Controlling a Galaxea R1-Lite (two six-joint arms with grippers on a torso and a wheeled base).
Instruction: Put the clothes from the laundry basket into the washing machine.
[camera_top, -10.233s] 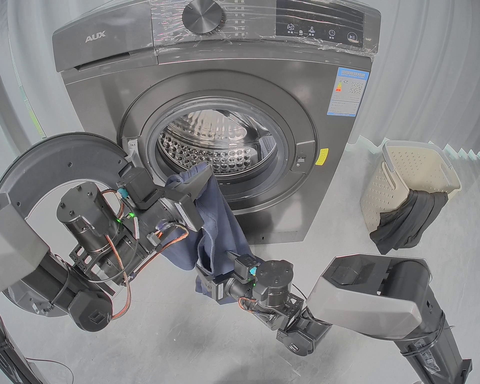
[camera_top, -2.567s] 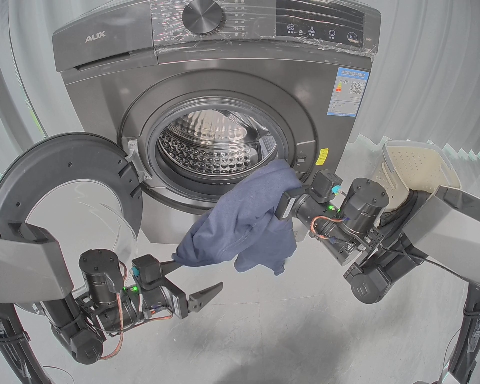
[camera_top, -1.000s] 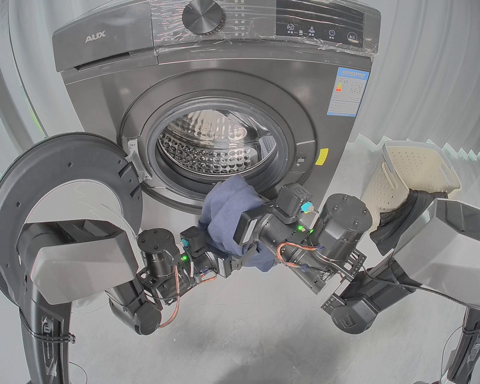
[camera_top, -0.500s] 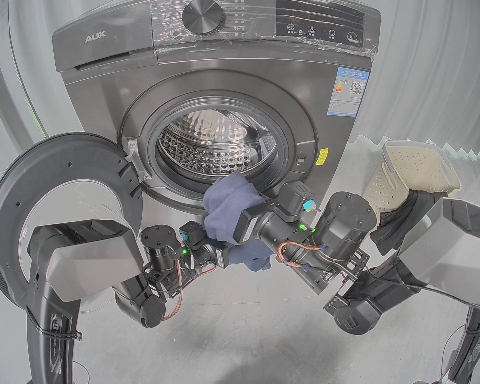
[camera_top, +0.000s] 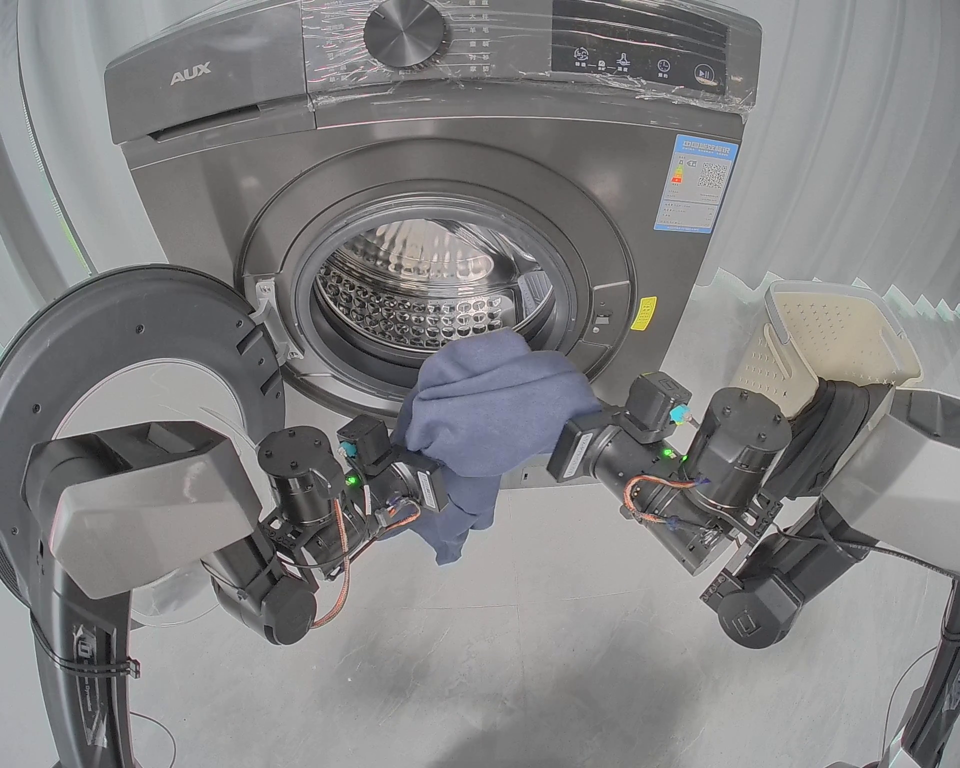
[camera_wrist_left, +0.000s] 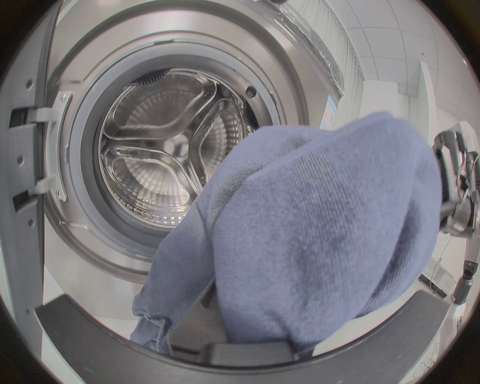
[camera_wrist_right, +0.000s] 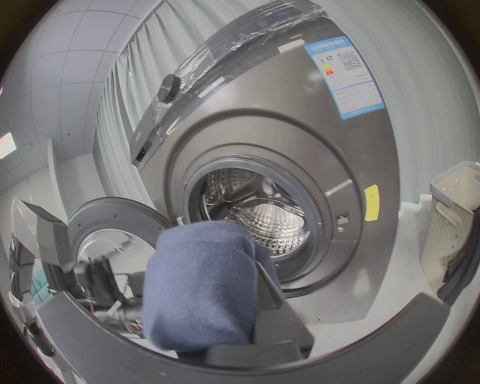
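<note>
Head view shows us the blue cloth (camera_top: 495, 405) bunched in a ball right in front of the washer (camera_top: 420, 150), at the low edge of its round hole. It is not inside the drum (camera_top: 420, 290) yet. One loose end hangs down under the ball.

Two arms hold the ball between them. The right gripper (camera_top: 562, 452) comes in from the right and is pinched tight on the blue cloth. In the right wrist view we see one finger (camera_wrist_right: 275, 305) pressed against the bundle. The left gripper (camera_top: 432, 488) sits under the ball on the left, touching it. The blue cloth covers most of its tip, but it is pinched shut on the cloth.

We think the arms hold it this way for a reason. A floppy cloth sags and can catch on the rim. Squeezed into a ball and held up from below, it can go through the hole in one push. The ball sits level with the low rim, so we judge it needs to go up a little and then forward.

The door (camera_top: 130, 330) is swung wide open to the left, out of the way of both arms. The basket (camera_top: 840, 330) stands to the right of the washer, near the right arm, so the next grab is close. A black cloth (camera_top: 800, 450) hangs over its edge. We think more work waits after this one.
</note>
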